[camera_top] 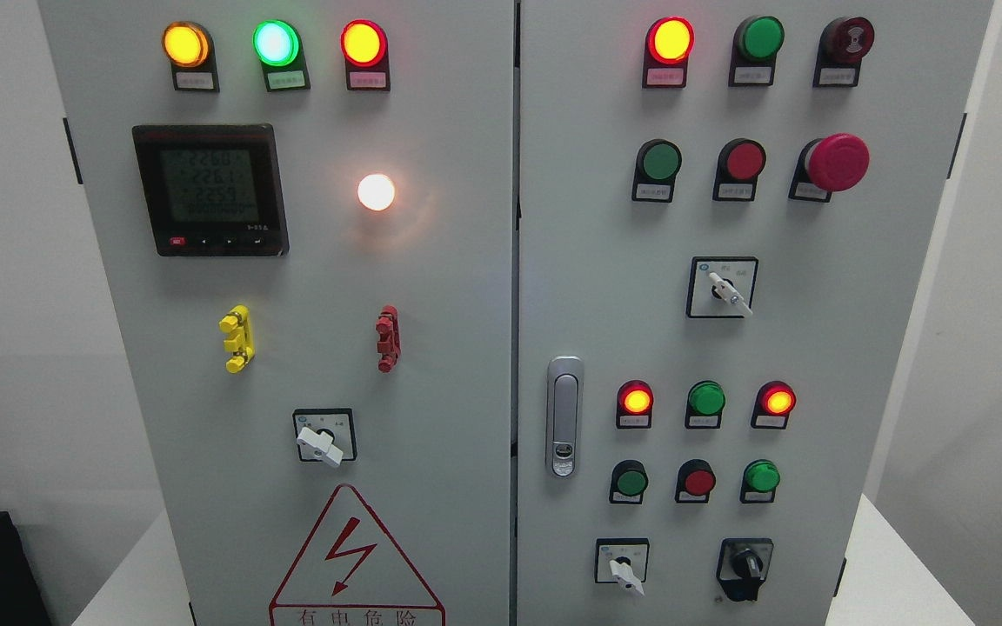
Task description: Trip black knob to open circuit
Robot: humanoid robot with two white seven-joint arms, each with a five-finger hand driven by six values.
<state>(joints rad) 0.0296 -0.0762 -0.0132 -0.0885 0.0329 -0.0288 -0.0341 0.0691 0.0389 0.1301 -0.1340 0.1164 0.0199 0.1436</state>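
**Black knob is waiting, and no hand is showing yet**

The black knob (745,567) is sitting at the bottom right of the grey cabinet (466,261), low on the right door. Its handle is pointing almost straight down. Nothing is touching it.

Everything else is placed around the black knob. Just to its left, on the same row, a white switch (624,569) is sitting with its handle tilting down and to the right. Above the black knob, three small round buttons are lining up, and the green button (762,476) is the closest one, right over it. One row higher, a red light (777,400) is glowing. Far above the black knob, near the top of the door, the big red stop button (833,162) is sticking out. Up and to the left of the black knob, the silver door latch (564,426) is standing beside the gap between the two doors. Well to the left, on the other door, a red warning triangle (353,556) is showing a lightning bolt.

No robot hand is showing, left or right, so I cannot tell if the fingers are spread or curled.

I think the task is only beginning, and the reach is not yet done. Next, a hand is going to need to come up to the black knob, pinch its small handle, and turn it. It is needing care, because the white switch is near.
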